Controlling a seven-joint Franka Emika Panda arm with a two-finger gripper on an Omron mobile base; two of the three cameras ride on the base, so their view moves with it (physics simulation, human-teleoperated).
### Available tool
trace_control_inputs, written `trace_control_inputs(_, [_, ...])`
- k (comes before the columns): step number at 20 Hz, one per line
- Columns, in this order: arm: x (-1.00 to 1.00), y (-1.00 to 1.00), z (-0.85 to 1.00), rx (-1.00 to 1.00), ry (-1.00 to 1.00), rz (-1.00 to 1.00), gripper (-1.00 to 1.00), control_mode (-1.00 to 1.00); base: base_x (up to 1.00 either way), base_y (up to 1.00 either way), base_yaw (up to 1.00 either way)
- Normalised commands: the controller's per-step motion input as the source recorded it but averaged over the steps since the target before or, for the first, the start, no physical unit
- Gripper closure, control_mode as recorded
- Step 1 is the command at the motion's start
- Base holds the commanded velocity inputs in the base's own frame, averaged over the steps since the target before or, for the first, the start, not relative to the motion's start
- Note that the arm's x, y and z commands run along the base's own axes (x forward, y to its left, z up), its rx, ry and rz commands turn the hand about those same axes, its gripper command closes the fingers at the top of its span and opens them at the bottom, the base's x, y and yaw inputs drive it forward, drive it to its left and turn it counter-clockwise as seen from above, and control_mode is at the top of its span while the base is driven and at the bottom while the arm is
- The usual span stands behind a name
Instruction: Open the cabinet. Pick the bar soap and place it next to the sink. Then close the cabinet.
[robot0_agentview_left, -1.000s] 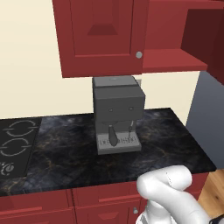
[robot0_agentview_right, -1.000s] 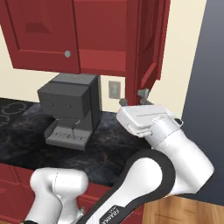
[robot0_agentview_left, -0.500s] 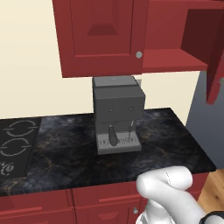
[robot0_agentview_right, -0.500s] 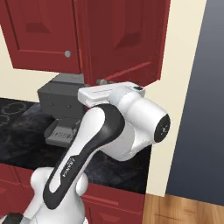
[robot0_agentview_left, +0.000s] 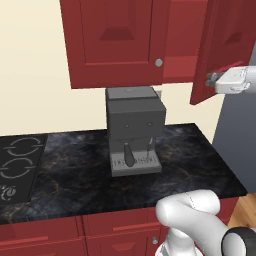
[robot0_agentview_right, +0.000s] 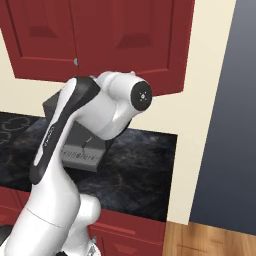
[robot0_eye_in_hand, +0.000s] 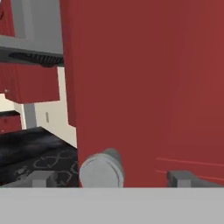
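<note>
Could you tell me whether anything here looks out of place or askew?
Only the cabinet door: it hangs partly open over the counter's right end, with the open end effector at its edge. The coffee machine stands upright; nothing spilled.

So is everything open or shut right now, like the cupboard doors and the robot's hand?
Right cabinet door: swung open, with its knob between the end effector's fingertips.
Left cabinet door: shut.
End effector: open, at the open door's lower edge, holding nothing.
Coffee machine: upright on the dark counter, nothing under its spout.
</note>
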Motion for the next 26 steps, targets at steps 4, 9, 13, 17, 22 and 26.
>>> trace_control_inputs(4, [0.37, 0.41, -0.01, -0.01, 0.00, 0.00, -1.00, -1.00, 0.00, 0.00, 0.00])
trace_control_inputs(9, [0.79, 0.34, -0.01, 0.00, -0.02, -0.07, -1.00, -1.00, 0.00, 0.00, 0.00])
trace_control_inputs(13, [0.83, 0.26, 0.00, 0.00, -0.04, -0.10, -1.00, -1.00, 0.00, 0.00, 0.00])
trace_control_inputs(17, [0.80, 0.25, 0.00, 0.00, -0.04, -0.09, -1.00, -1.00, 0.00, 0.00, 0.00])
trace_control_inputs(22, [0.68, 0.22, 0.00, 0.00, -0.03, -0.08, -1.00, -1.00, 0.00, 0.00, 0.00])
trace_control_inputs(26, [0.52, 0.19, 0.00, 0.00, 0.00, -0.02, -1.00, -1.00, 0.00, 0.00, 0.00])
